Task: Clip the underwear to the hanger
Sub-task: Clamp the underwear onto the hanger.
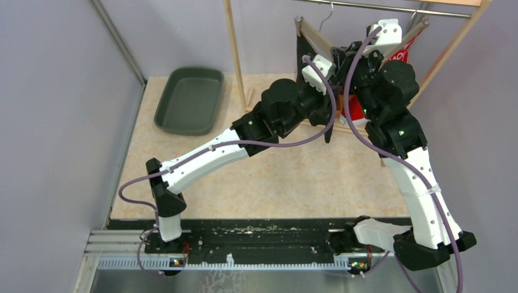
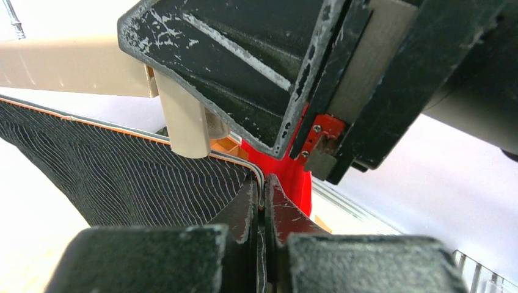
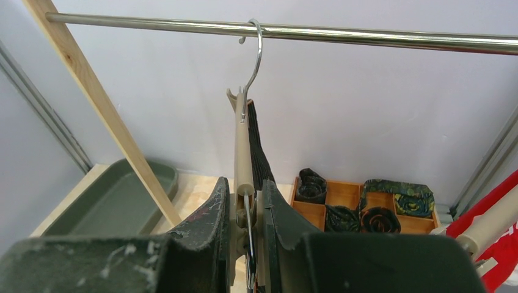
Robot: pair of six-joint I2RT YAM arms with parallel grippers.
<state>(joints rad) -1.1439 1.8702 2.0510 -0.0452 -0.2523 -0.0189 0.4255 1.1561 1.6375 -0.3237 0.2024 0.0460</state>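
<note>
The beige hanger [image 3: 242,146] hangs by its metal hook [image 3: 259,55] from the rail [image 3: 379,38]. The dark pinstriped underwear [image 2: 116,165] hangs below the hanger bar [image 2: 67,70]; it shows as black cloth [image 1: 303,54] in the top view. My left gripper [image 2: 262,186] is shut on the underwear's top edge, just right of a beige clip [image 2: 183,125]. My right gripper [image 3: 247,190] is shut on a hanger clip [image 3: 244,223], with the cloth [image 3: 260,155] against its right finger. In the left wrist view, the right gripper's black body [image 2: 269,67] looms right above.
A green tray [image 1: 189,101] lies at the back left. A wooden box [image 3: 342,194] of rolled dark cloths sits behind the hanger. Something red [image 3: 498,247] hangs at the right. Wooden rack posts [image 1: 236,52] stand on either side.
</note>
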